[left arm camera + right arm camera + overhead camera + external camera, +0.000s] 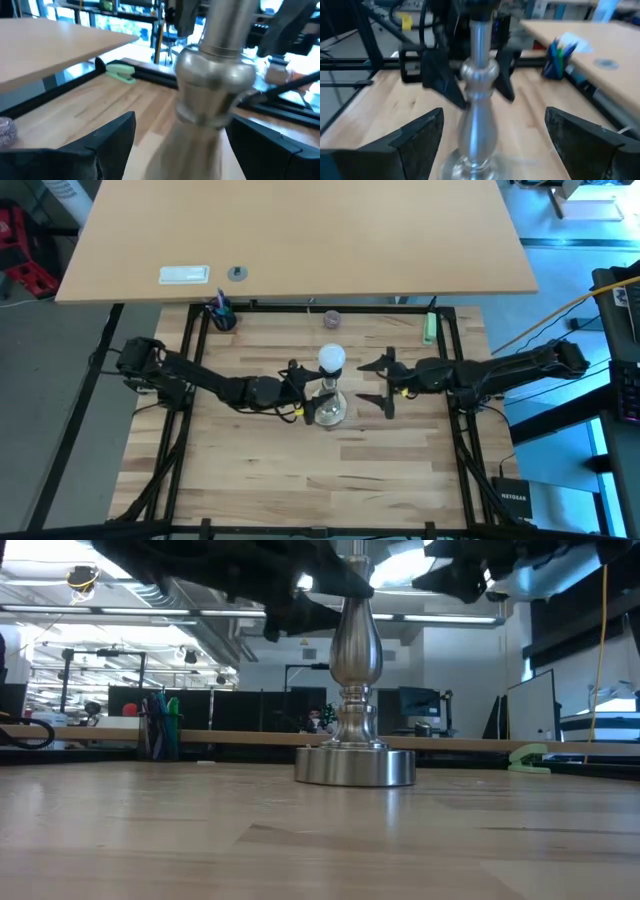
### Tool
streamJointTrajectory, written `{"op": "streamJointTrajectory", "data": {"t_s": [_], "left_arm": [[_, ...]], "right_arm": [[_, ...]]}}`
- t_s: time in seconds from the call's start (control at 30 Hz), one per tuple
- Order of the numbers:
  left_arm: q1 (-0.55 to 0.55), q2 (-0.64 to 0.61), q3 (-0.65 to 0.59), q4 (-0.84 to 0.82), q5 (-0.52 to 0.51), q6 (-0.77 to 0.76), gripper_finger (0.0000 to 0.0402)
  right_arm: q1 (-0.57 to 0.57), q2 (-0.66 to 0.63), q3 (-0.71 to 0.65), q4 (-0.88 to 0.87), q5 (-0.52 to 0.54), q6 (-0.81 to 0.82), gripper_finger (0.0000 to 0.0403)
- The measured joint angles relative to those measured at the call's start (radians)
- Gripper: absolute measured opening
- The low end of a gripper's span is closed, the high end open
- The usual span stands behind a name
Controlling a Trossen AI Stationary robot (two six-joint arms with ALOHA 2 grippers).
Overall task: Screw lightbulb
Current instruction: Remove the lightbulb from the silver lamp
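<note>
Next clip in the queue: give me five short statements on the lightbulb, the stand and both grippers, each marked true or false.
1. The lightbulb sits on top of the stand. True.
2. The right gripper is clamped on the bulb. False: its fingers are spread, off to the stand's side.
3. The left gripper is open around the stand's stem. True.
4. The stand lies tipped over. False: it stands upright on its round base.
5. A green object lies near the table's back edge. True.

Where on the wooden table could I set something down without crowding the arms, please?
The near half of the table, in front of the stand, lies bare. The middle is crowded: the left gripper and right gripper flank the stand with the lightbulb.
</note>
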Motion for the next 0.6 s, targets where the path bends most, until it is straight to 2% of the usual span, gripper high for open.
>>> {"op": "streamJointTrajectory", "data": {"t_s": [0.13, 0.23, 0.3, 0.4, 0.5, 0.6], "left_arm": [[0.014, 0.039, 0.007, 0.067, 0.001, 0.000, 0.0295], [0.014, 0.059, 0.027, 0.070, 0.000, 0.007, 0.0278], [0.014, 0.073, 0.044, 0.067, 0.001, 0.023, 0.0251], [0.014, 0.083, 0.063, 0.066, 0.002, 0.027, 0.0190], [0.013, 0.081, 0.066, 0.042, -0.009, 0.057, 0.0122], [0.011, 0.078, 0.068, 0.032, -0.006, 0.041, 0.0119]], "right_arm": [[0.000, -0.015, 0.000, 0.047, 0.035, -0.057, 0.0346], [-0.001, -0.010, 0.000, 0.120, 0.057, -0.072, 0.0346], [-0.001, -0.009, 0.000, 0.152, 0.080, -0.073, 0.0347], [-0.001, -0.009, 0.000, 0.197, 0.092, -0.066, 0.0347], [-0.001, -0.008, 0.000, 0.249, 0.052, -0.013, 0.0347], [0.000, -0.008, 0.017, 0.270, 0.038, 0.034, 0.0347]]}}
